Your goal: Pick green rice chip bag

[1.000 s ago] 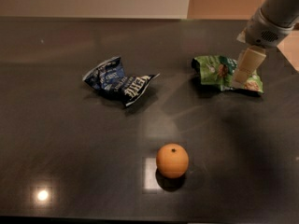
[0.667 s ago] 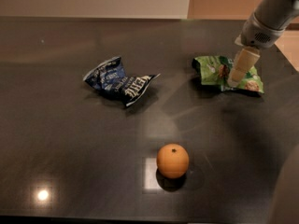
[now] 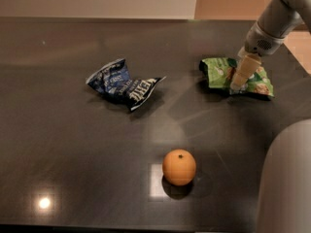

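The green rice chip bag (image 3: 218,74) lies crumpled on the dark table (image 3: 73,144) at the right back. It is bright green with white lettering and tan chip pictures. My gripper (image 3: 239,84) comes down from the upper right on a grey arm. Its tan fingers (image 3: 244,69) point down onto the middle of the bag and cover part of it. The fingertips rest at or just above the bag's surface.
A dark blue crumpled bag (image 3: 124,85) with white lettering lies left of centre. An orange (image 3: 179,166) sits near the front middle. A grey part of the robot (image 3: 286,183) fills the lower right corner. The table's right edge runs close behind the green bag.
My gripper has moved left and down, from the green bag's right end onto its middle. The bags and the orange have not moved.
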